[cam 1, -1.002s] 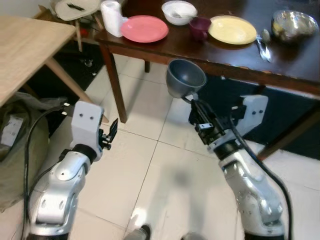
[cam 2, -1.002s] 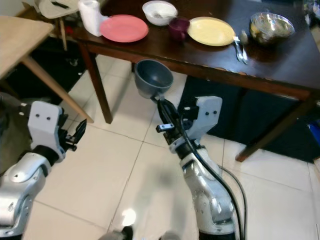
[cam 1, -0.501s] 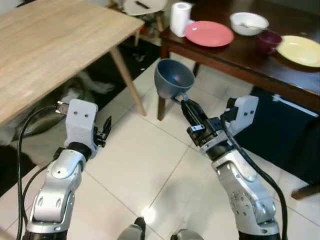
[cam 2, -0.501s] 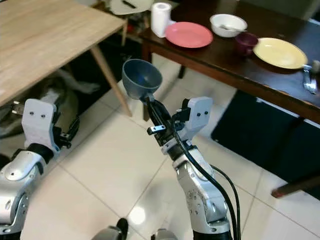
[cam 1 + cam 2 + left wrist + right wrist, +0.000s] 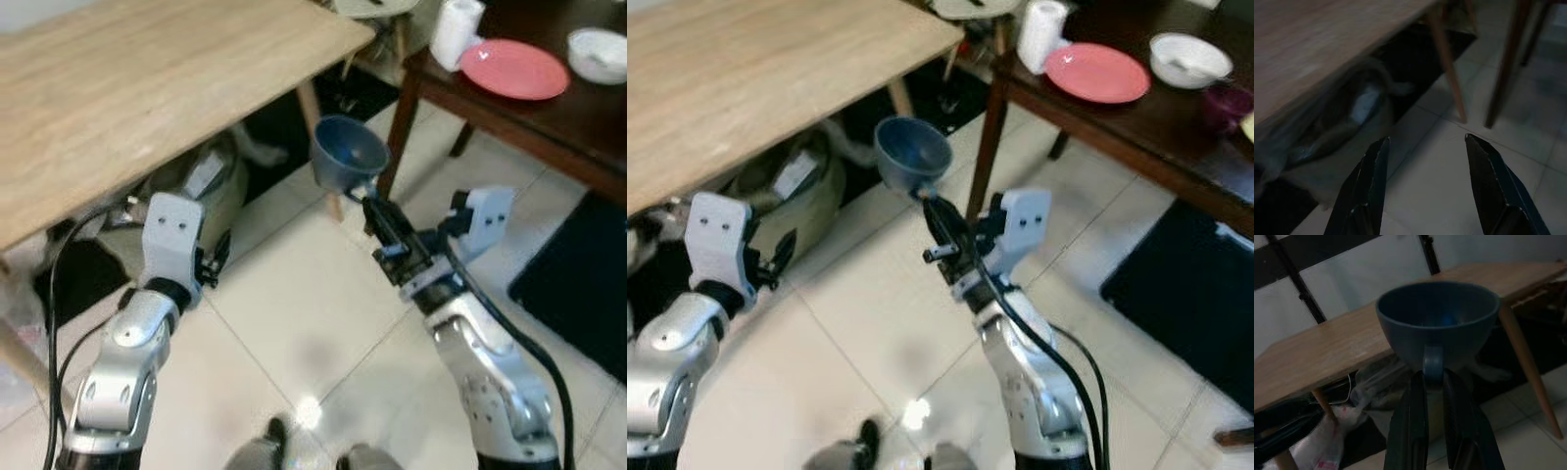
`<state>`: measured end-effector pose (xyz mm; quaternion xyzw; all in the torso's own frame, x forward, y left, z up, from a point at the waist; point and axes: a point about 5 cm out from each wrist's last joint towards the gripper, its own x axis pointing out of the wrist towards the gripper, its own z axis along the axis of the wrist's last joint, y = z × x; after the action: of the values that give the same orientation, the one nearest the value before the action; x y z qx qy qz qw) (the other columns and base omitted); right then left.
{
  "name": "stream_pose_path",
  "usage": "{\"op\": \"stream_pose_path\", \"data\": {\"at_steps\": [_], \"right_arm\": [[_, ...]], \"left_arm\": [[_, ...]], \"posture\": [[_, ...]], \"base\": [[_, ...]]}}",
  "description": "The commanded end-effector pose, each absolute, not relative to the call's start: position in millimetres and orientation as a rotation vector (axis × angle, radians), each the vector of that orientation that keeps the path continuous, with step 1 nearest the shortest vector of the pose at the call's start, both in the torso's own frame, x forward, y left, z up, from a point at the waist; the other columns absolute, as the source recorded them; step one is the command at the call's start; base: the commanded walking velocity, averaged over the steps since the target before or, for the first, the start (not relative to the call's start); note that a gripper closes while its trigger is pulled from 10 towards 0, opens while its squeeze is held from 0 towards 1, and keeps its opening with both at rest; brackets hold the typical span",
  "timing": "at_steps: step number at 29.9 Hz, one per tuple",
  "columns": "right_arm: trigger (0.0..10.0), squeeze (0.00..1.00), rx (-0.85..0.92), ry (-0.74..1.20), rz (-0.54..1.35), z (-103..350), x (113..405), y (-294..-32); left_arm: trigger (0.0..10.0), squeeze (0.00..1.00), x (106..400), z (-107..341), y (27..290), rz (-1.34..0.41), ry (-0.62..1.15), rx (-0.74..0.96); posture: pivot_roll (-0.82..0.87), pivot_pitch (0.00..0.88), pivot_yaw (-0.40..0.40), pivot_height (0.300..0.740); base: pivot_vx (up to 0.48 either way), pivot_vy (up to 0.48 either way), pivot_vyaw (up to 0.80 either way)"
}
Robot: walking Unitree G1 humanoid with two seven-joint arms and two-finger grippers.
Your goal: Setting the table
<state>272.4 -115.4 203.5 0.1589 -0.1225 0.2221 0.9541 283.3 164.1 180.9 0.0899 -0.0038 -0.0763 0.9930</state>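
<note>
A blue-grey cup (image 5: 348, 163) hangs in the air over the tiled floor, held by its handle. My right gripper (image 5: 377, 208) is shut on that handle; the right wrist view shows the cup (image 5: 1438, 320) upright just past the two black fingers (image 5: 1411, 421). A light wooden table (image 5: 147, 78) spreads to the left, its corner near the cup. My left gripper (image 5: 1425, 181) is low at the left, open and holding nothing, pointing at the floor under the wooden table.
A dark table (image 5: 1136, 122) at the upper right carries a pink plate (image 5: 1096, 71), a white bowl (image 5: 1188, 59), a purple cup (image 5: 1227, 103) and a paper roll (image 5: 1039, 33). Bags (image 5: 201, 186) lie under the wooden table. A dark mat (image 5: 1190, 284) covers the floor at right.
The camera has swung left: the wooden table takes up more of the view and the dark table has slid to the right edge. The cup stays in my right gripper.
</note>
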Motion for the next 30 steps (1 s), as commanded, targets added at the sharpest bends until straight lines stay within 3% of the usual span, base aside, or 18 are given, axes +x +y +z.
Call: {"op": "stream_pose_path", "data": {"at_steps": [1, 30], "right_arm": [[10.0, 0.00, 0.343, -0.253, 0.478, 204.5, 269.6, -110.3], [10.0, 0.00, 0.351, -0.259, 0.479, 205.5, 270.3, -110.8]], "left_arm": [[10.0, 0.12, 281.5, 172.6, 171.1, -0.125, 0.038, 0.195], [10.0, 0.12, 286.2, 173.2, 179.8, -0.045, 0.056, 0.234]], "posture": [[-0.11, 0.104, 0.047, 0.740], [-0.10, 0.098, 0.046, 0.740]], "base": [[0.000, 0.000, 0.76], [0.000, 0.000, 0.76]]}}
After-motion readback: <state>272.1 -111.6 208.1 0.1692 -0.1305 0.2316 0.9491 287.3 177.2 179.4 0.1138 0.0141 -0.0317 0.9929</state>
